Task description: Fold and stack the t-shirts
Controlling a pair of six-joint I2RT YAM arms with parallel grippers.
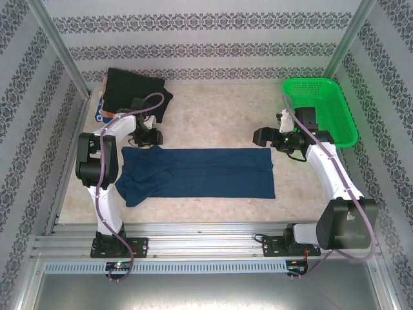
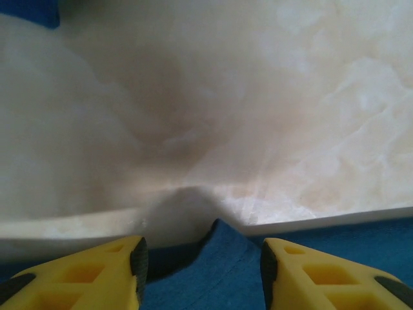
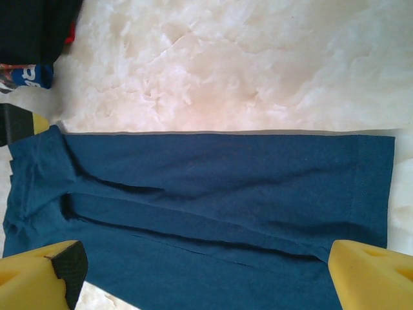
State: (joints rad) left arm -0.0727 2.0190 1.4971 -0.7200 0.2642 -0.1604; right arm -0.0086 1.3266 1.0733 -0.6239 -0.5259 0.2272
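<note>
Navy t-shirt [image 1: 197, 173] lies mid-frame, long axis left-right. Left gripper [image 1: 150, 137] sits at its upper-left corner, right gripper [image 1: 261, 136] at upper-right. Both have fingers apart, gripping nothing, each nearest its own end.

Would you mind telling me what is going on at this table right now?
Two robot arms are working through a t-shirt folding job. A navy t-shirt lies on the table, folded into a long strip between them. The left gripper is at the strip's far left edge and the right gripper is by its far right corner. Both have their jaws open and hold nothing. A folded black t-shirt lies at the back left on a multicoloured one, and a green basket stands at the back right.
</note>
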